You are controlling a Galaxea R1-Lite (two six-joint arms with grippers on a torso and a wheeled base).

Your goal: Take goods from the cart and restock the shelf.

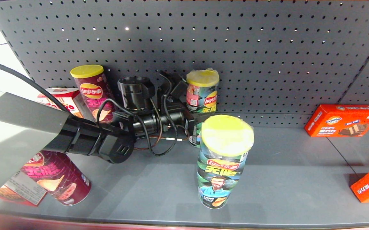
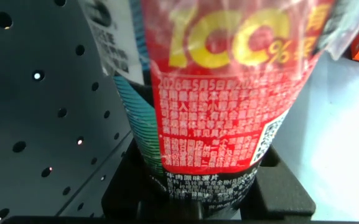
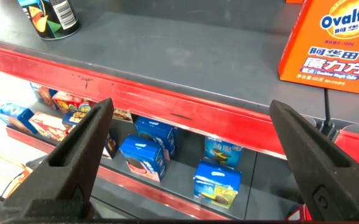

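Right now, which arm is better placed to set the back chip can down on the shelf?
Left. The left tool grips the chip can beside the pegboard, over the shelf. The right tool is open and empty, out before the shelf's red edge.

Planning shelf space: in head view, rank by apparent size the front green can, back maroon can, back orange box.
Largest: front green can, nearest the camera.
Then back orange box and back maroon can: about alike.

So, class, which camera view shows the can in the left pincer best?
Head view: the can shows lid and side, by the pegboard, in the left pincer. Left wrist view gives only its label, close up; right wrist view faces the shelf's red edge.
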